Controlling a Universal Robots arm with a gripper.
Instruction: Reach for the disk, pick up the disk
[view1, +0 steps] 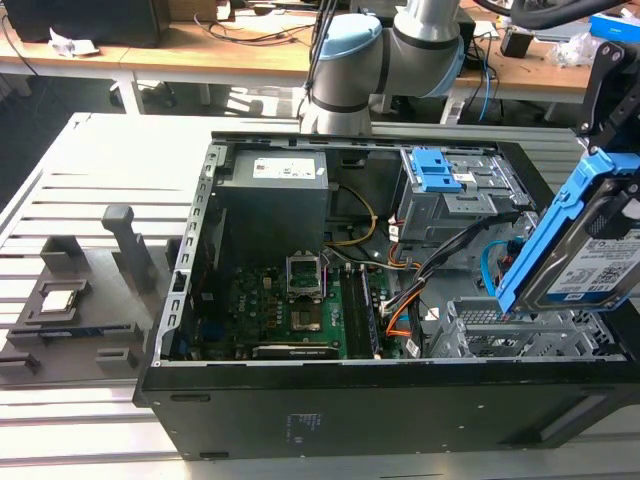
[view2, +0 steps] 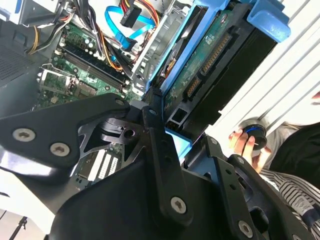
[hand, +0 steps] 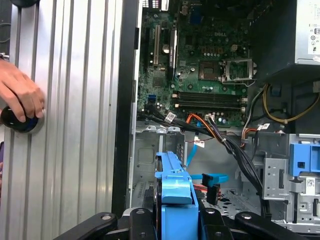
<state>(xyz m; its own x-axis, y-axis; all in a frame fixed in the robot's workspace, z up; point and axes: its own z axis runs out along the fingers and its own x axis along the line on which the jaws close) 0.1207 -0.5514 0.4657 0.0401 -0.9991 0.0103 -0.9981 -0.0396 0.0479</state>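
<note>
Black metal hand (view2: 172, 150) is clamped shut on the silver rectangular hard drive in its blue plastic carrier frame (view1: 590, 245), so the disk hangs tilted in the air above the open black computer case (view1: 330, 400), at the exterior view's right. Green motherboard (hand: 200, 65) lies inside the case. A person's hand (hand: 20, 95) rests on the slatted metal tabletop (hand: 75, 125) beside it.

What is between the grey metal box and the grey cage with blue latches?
In the exterior view, yellow wires cross the gap between the power supply box and the drive cage.
</note>
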